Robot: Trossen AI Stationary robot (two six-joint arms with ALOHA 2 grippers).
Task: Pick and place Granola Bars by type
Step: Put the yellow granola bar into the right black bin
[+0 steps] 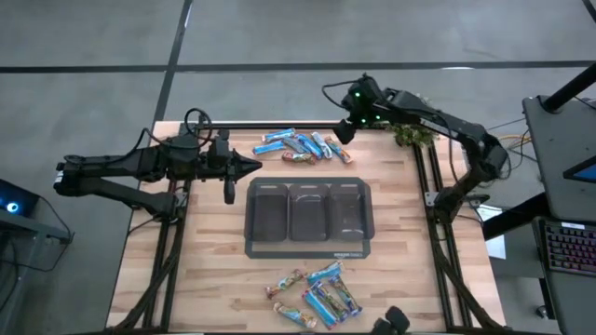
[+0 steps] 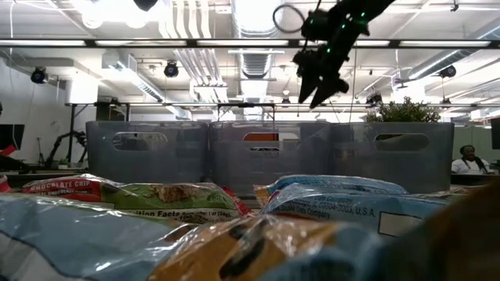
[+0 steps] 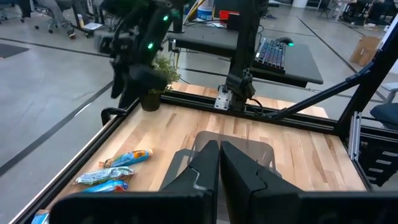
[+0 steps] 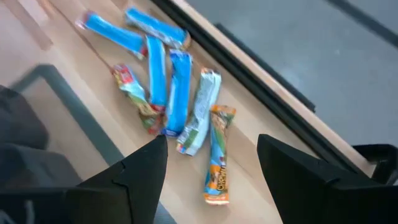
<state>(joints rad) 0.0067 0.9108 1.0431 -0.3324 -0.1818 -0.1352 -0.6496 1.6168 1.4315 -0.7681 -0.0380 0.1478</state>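
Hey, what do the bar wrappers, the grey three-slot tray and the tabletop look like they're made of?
Granola bars: thin plastic or foil film, glossy, judging by crinkles and bright glints. Three-compartment tray: likely moulded plastic, smooth semi-translucent grey, with rounded corners and the wood faintly showing through its walls. Tabletop: wood, apparently butcher-block, pale matte planks with visible grain and seams.

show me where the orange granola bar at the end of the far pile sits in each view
High view: the orange granola bar ends the far pile, just under the open right gripper.
Low view: not visible; the grey tray blocks that pile.
Left wrist view: the orange-tipped bar, nearest the plant, is probably it.
Right wrist view: it lies between the right gripper's spread fingers.
Shared landmark: the grey tray.
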